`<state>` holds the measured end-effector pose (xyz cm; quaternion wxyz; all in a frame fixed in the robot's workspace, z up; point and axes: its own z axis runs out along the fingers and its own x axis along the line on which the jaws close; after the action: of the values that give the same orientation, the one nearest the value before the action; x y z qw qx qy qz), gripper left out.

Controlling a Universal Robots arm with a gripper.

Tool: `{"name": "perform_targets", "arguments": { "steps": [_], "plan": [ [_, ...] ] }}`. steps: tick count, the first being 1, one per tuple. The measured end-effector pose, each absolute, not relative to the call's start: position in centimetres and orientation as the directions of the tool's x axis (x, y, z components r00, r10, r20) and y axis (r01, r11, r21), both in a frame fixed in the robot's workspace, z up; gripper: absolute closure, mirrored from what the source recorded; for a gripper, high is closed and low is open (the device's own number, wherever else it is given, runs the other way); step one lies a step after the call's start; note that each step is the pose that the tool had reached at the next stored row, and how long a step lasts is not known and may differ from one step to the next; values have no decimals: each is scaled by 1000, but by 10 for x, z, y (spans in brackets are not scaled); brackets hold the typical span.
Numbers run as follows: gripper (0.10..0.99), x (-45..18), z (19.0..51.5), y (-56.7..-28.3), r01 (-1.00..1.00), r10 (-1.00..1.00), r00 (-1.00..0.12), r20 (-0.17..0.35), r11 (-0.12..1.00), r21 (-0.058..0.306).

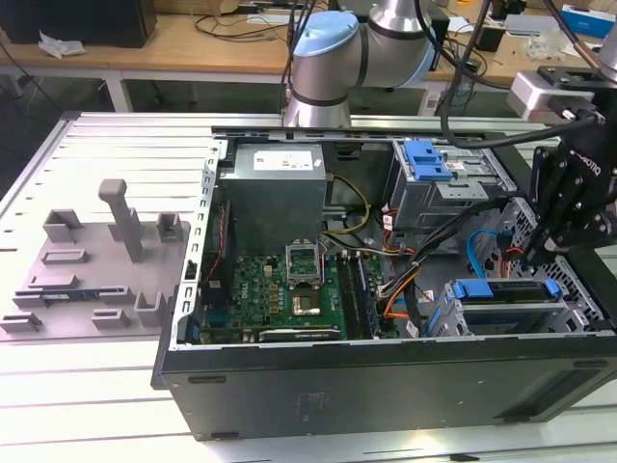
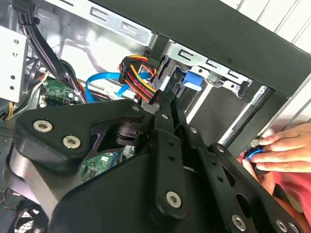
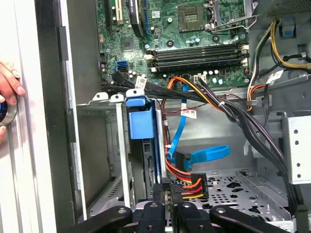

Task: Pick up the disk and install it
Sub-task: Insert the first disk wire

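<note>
Well apart from the pincer (image 1: 533,251), on the exterior view's left, grey holders (image 1: 116,246) stand on the table. Nearer to it, the board (image 1: 280,289) lies in the open case (image 1: 386,386). Just beside the pincer tips, the disk (image 1: 506,307) sits in its bay, with a blue frame on top. In the first wrist view the fingers (image 3: 162,199) are closed on an orange-red cable plug (image 3: 189,184). In both wrist views a hand (image 3: 9,85) (image 2: 277,150) rests beyond the case wall.

- No print here is legible.
- Power supply box (image 1: 275,207): a white label (image 1: 284,161) sits on top, its lettering too small to read.
- Blue data cable (image 3: 180,128): it carries a white tag (image 3: 188,114) whose print is unreadable.
</note>
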<state>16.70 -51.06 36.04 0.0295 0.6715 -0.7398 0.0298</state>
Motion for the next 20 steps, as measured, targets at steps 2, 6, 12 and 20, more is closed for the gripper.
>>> {"name": "perform_targets", "arguments": {
  "steps": [2, 6, 12, 20],
  "plan": [
    [922, 167, 360, -514, -995, -992, -96, 82, 96, -4],
    [922, 167, 360, -515, -995, -992, -96, 82, 96, -4],
    [922, 167, 360, -518, -994, -990, -112, 82, 112, -4],
    [922, 167, 359, -524, -992, -989, -127, 82, 127, -4]
  ]
}}
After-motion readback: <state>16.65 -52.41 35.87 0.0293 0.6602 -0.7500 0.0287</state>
